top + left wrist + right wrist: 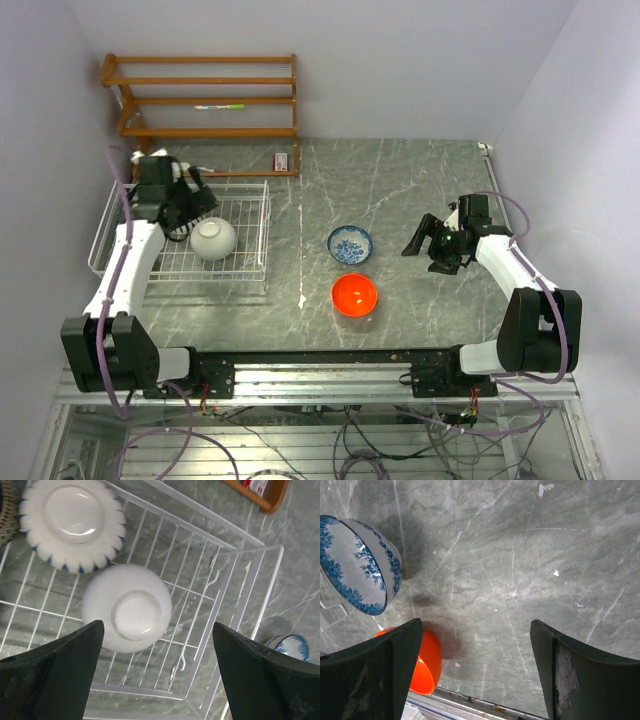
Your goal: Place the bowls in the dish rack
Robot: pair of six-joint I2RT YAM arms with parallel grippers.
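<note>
Over the dish rack (pixel 170 263), left jaws gape empty; right jaws too, near the blue-and-white bowl (pixel 350 243).

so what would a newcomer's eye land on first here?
The bright orange bowl on the grey table near the middle, with the blue-and-white bowl just behind it. Then the white bowl lying upside down in the dish rack at left, the open left gripper over it.

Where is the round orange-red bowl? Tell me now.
In the top view, the round orange-red bowl sits on the grey table near centre, just on the near side of the blue-and-white patterned bowl.
</note>
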